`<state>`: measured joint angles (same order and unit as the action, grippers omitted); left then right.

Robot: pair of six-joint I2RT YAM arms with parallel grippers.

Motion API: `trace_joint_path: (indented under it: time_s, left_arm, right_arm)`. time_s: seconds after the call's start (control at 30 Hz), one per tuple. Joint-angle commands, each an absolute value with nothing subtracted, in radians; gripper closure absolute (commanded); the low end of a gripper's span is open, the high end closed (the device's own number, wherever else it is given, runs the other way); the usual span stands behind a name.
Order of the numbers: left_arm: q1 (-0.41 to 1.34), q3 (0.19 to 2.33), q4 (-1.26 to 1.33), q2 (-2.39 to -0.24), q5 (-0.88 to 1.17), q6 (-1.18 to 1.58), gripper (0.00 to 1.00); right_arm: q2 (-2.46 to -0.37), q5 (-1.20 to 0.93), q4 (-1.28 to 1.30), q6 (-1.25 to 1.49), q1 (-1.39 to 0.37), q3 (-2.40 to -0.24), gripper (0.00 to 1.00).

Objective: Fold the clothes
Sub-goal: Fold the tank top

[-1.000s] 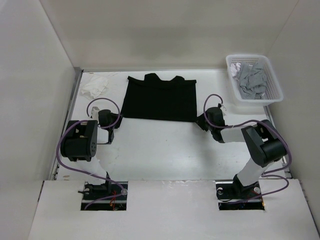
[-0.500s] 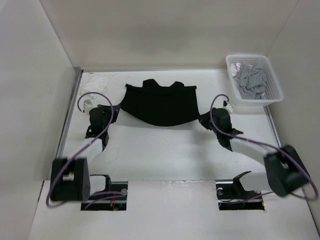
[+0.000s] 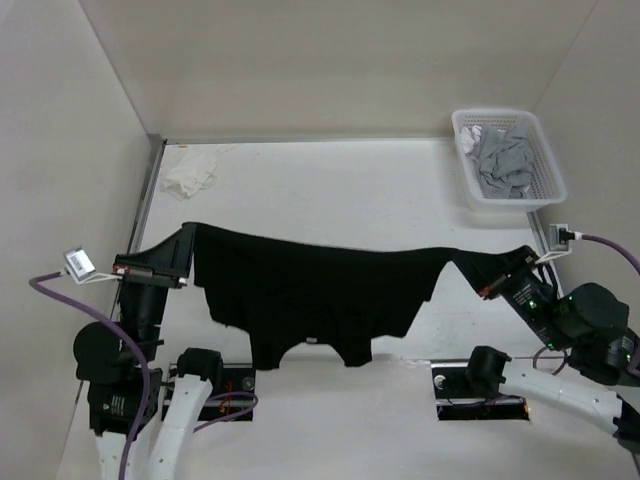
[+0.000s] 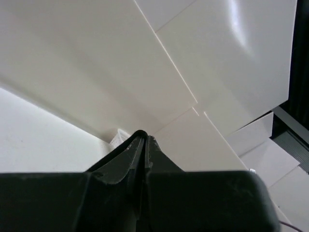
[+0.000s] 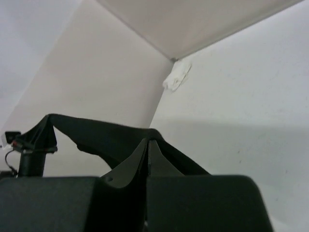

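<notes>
The left hand (image 3: 191,232) and right hand (image 3: 466,263), each clamped on the black shirt (image 3: 310,295), had lifted it off the far table (image 3: 330,190), so it hung stretched between them nearer, likely ready for folding.

Top view: bright, even, diffuse overhead light, no hard glare; white table (image 3: 330,190) & walls (image 3: 350,70) shade slightly twd corners. The black shirt (image 3: 310,290) reads near-flat black, folds barely show; faint soft shadow under it on near part of table. Sharp overall, walls lean w/ wide-angle. Left wrist view: glare patch on a wall panel, left gripper (image 4: 144,137) a dark blurry silhouette close to lens. Right wrist view: greyer, dimmer; right gripper (image 5: 147,143) same, soft shadow band on table below shirt.
</notes>
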<state>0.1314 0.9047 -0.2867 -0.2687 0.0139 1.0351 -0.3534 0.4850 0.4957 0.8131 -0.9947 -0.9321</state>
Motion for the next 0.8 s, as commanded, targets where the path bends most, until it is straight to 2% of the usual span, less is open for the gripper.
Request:
trace_joint_path:
  time_s: [0.0,0.1,0.17,0.23,0.3,0.37,0.43,0.57,0.77]
  left_arm:
    - [0.151,0.942,-0.540,-0.249,-0.043,0.986,1.00]
    - [0.153,0.887,-0.548,-0.253,-0.075,0.973,1.00]
    - [0.151,0.809,-0.520,-0.282,-0.090,0.973,1.00]
    - [0.136,0.709,-0.454,-0.333,-0.109,0.969,1.00]
    - [0.113,0.617,-0.353,-0.432,-0.132,0.973,1.00]
    - [0.078,0.568,-0.225,-0.596,-0.121,0.995,1.00]
    - [0.048,0.554,-0.052,-0.786,-0.124,1.006,1.00]
    - [0.018,0.684,0.210,-1.215,-0.138,1.035,1.00]
    - [0.018,0.998,0.279,-1.627,-0.077,1.017,1.00]
  right_arm:
    - [-0.382,0.664,0.723,0.841,-1.151,-0.963,0.99]
    - [-0.472,0.753,0.683,0.822,-1.225,-0.934,0.98]
    - [-0.555,0.734,0.611,0.776,-1.158,-0.905,0.97]
    - [-0.641,0.602,0.469,0.715,-1.002,-0.855,0.98]
    - [-0.748,0.372,0.283,0.680,-0.795,-0.787,0.98]
    - [-0.901,0.170,0.113,0.683,-0.585,-0.747,0.98]
    - [-1.088,0.051,-0.030,0.702,-0.455,-0.755,0.98]
    - [-1.412,-0.043,-0.166,0.709,-0.351,-0.895,0.98]
    - [-1.716,-0.124,-0.141,0.712,-0.251,-1.175,0.98]
